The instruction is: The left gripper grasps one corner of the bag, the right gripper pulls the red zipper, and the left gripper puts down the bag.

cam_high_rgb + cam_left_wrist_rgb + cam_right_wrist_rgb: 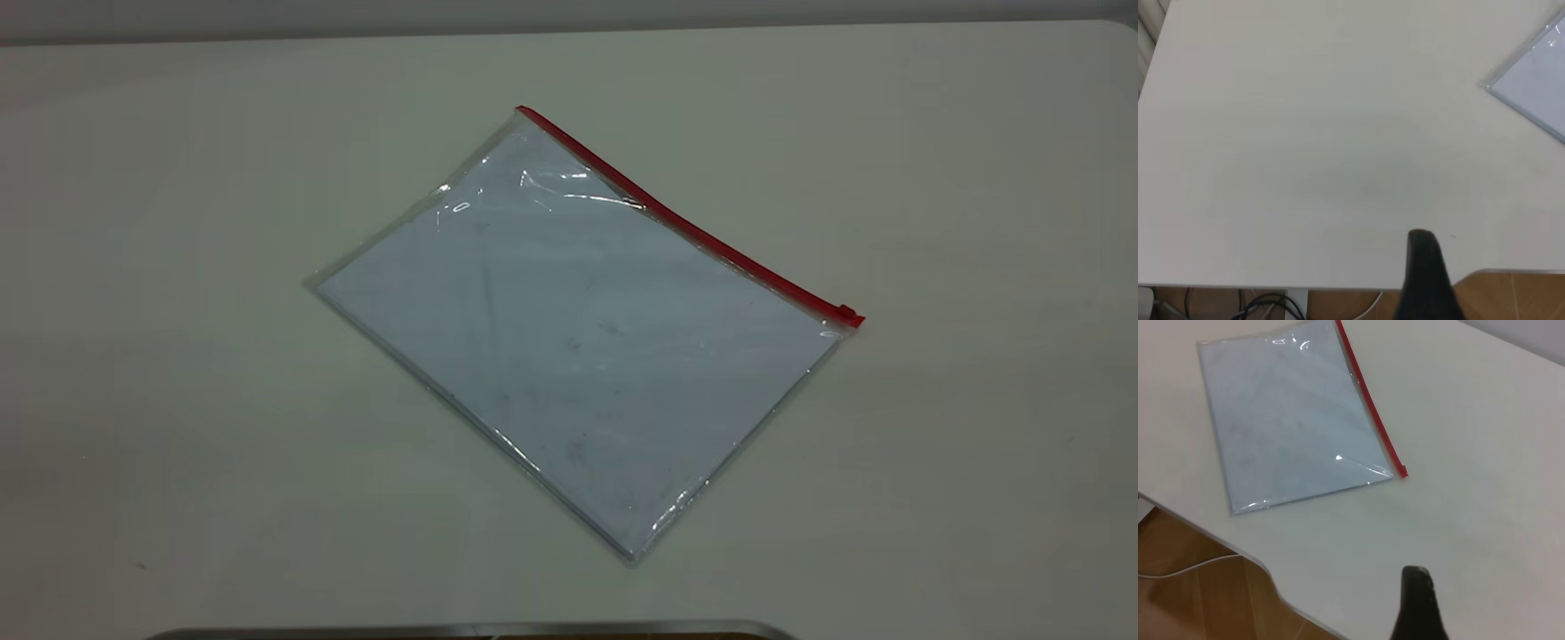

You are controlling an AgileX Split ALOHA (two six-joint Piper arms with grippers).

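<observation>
The bag (569, 347), a clear pouch with white paper inside, lies flat and slanted on the white table (178, 356). The red zipper (685, 222) runs along its far right edge, with the slider tab (846, 314) at the near right end. The corner of the bag (524, 114) at the strip's far end lies free. Neither arm shows in the exterior view. My left gripper (1421, 243) appears as one black tip over the table edge, well away from the bag (1538, 87). My right gripper (1416, 577) is also one black tip, short of the bag (1291, 420), zipper (1368, 403) and tab (1403, 472).
The table's own cut-out edge shows at the front edge of the exterior view. Below the table edge, wooden floor and cables (1265, 307) show in the left wrist view. A white cable (1178, 570) lies on the floor in the right wrist view.
</observation>
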